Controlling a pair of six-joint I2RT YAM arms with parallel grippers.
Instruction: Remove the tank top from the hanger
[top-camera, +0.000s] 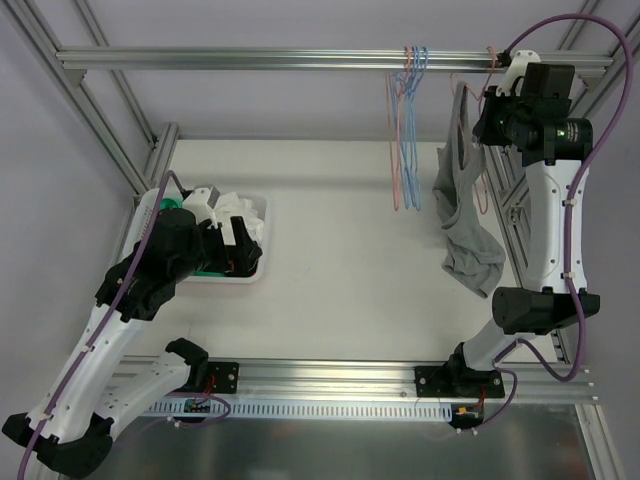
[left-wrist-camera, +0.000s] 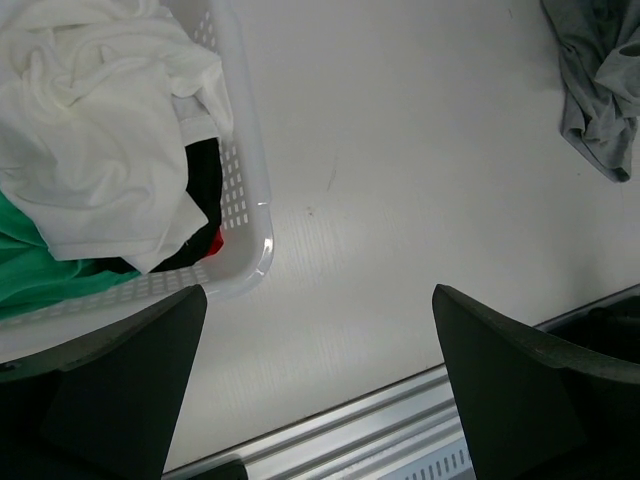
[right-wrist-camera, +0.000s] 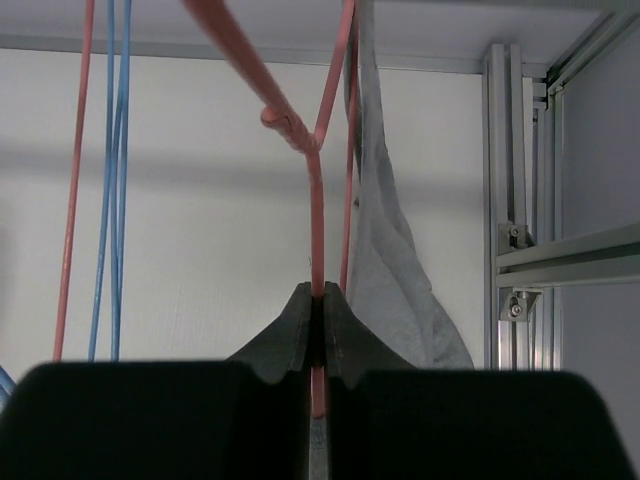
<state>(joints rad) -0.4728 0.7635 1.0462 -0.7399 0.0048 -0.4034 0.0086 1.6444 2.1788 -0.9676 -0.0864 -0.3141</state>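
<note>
Right jaws: fully together, clamped on the thin wire of the hanger (right-wrist-camera: 316, 215), just below its twisted neck.

Left jaws: wide apart, holding nothing, hovering over the surface (left-wrist-camera: 400, 180) beside the corner of the basket (left-wrist-camera: 247, 170).

Tank top (top-camera: 462, 195): still on the hanger, far right of the frame, below the rail (top-camera: 300, 58). Long axis runs top to bottom, straps up at the wire, hem down. The lower end is bunched and looks to reach the surface. Grey soft knit, limp, folded along its length.

Hanger is salmon-red round wire. The spare hangers (top-camera: 408, 130), pink and blue wire, hang just left of it on the same rail.

Basket is white perforated plastic with rounded corners, holding a crumpled white garment (left-wrist-camera: 90, 120) and a green one (left-wrist-camera: 40, 275).
</note>
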